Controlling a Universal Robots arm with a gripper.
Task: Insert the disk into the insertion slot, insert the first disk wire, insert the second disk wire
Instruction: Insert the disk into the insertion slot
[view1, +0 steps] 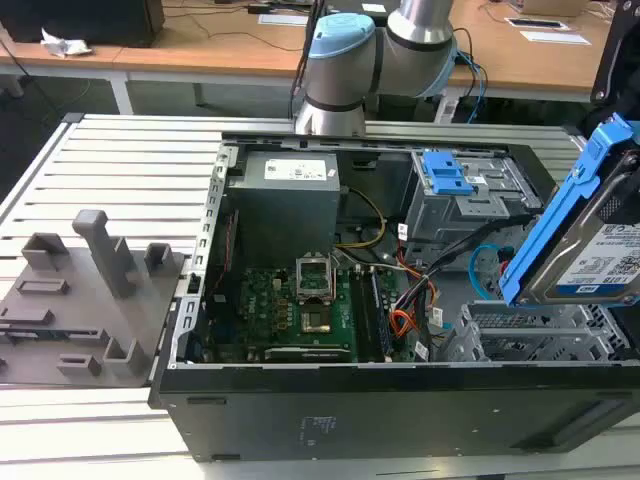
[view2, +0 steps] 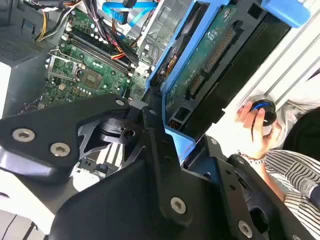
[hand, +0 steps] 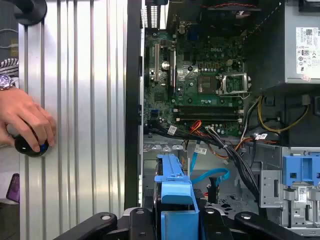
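Note:
The disk (view1: 598, 245), a silver drive with a white label in a bright blue carrier, hangs tilted over the case's corner at the exterior view's right. My gripper (hand: 176, 223) is shut on its carrier (hand: 174, 192); black fingers (view2: 150, 125) clamp the blue frame, with the drive's green circuit board (view2: 210, 55) facing the second wrist view. The insertion slot (view1: 530, 338), a grey perforated cage, lies just beneath the disk. The first disk wire (view1: 418, 288) (hand: 222, 149) and the looped light-blue second disk wire (view1: 487, 262) (hand: 210, 176) lie loose inside the case.
The open case holds a motherboard (view1: 300, 305), a grey power supply (view1: 285, 195), loose orange wires and a larger cage with a blue latch (view1: 445, 172). A person's hand (hand: 25, 120) rests on a black knob beside the case. Grey fixtures (view1: 80, 300) stand at the exterior view's left.

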